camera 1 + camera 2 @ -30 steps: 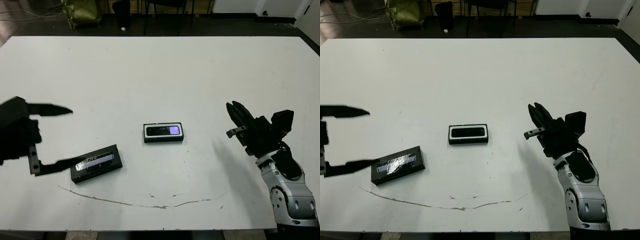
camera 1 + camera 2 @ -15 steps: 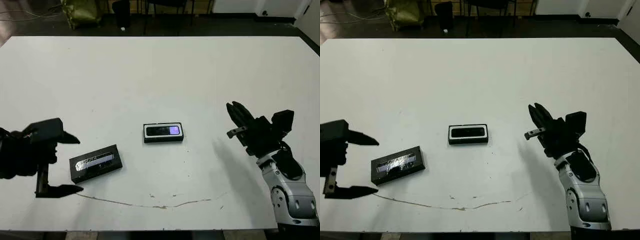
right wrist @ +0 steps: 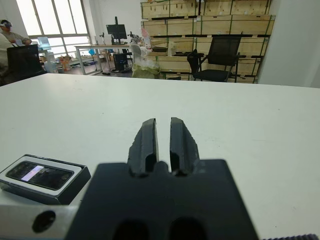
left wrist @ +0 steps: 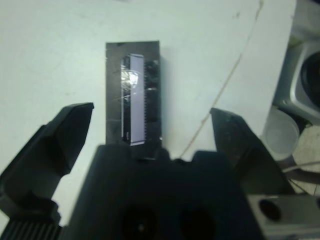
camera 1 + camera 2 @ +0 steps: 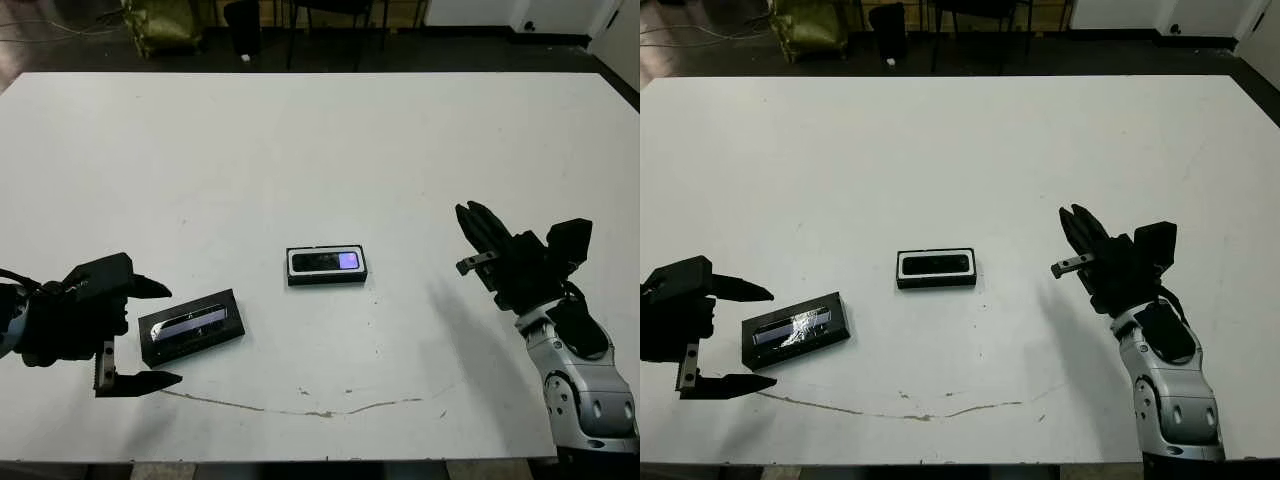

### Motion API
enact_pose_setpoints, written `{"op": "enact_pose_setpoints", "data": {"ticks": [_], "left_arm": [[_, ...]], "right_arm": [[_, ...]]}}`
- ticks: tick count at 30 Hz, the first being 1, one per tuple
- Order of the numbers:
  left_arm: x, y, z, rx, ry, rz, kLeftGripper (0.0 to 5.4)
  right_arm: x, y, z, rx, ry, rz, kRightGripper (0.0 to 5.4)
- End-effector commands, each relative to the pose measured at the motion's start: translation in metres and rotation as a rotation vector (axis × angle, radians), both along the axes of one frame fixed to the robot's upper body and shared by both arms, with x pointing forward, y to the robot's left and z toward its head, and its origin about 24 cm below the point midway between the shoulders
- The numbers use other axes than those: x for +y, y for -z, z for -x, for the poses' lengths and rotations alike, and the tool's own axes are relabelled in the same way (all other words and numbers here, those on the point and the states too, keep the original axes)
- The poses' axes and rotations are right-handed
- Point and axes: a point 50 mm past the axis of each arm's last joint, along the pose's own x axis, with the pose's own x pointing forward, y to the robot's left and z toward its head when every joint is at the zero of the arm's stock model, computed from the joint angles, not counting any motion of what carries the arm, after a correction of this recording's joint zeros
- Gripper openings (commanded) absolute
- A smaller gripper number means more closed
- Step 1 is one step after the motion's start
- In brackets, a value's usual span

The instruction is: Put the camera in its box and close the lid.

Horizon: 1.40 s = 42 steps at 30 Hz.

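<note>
The white surface (image 5: 330, 150) carries a thin brownish crack-like line (image 5: 300, 408) running along its near edge. Beyond the far edge stand a yellow-green bag (image 5: 160, 25) by the far left corner and dark chair legs (image 5: 300, 20) on dark floor.

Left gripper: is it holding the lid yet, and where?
No. The left gripper is open beside the lid, touching nothing. The right gripper is shut and empty.
</note>
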Motion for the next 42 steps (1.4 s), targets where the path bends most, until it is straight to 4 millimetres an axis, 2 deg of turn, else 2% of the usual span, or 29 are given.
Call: {"op": "enact_pose_setpoints", "data": {"ticks": [1,13,18,21,30,35,36,39,42], "left_arm": [[0.002,0.007,-0.002,-0.003,-0.012,0.029,5.38],[0.005,0.021,-0.005,0.008,-0.032,0.129,5.38],[0.002,0.017,-0.005,0.041,-0.072,0.072,5.38],[-0.001,0.015,-0.003,0.002,-0.072,0.042,5.38],[0.000,0.021,-0.003,-0.001,-0.083,0.053,5.38],[0.003,0.027,-0.004,-0.009,-0.087,0.036,4.70],[0.003,0.028,-0.004,-0.008,-0.086,0.038,4.74],[0.006,0.034,-0.006,0.002,-0.074,0.046,4.41],[0.008,0.037,-0.006,0.003,-0.068,0.030,3.73]], "right_arm": [[-0.005,0.005,0.000,0.031,0.004,-0.002,0.00],[-0.009,0.008,0.001,0.046,0.005,-0.012,0.00],[-0.010,0.008,0.001,0.047,-0.003,-0.024,0.00],[-0.011,0.008,0.001,0.043,-0.006,-0.018,0.00],[-0.012,0.008,0.001,0.042,0.002,-0.020,0.00],[-0.012,0.007,0.001,0.040,0.001,-0.023,0.00],[-0.012,0.007,0.001,0.041,-0.001,-0.025,0.00],[-0.012,0.007,0.001,0.038,-0.002,-0.029,0.00],[-0.012,0.007,0.000,0.035,-0.012,-0.036,0.00]]}}
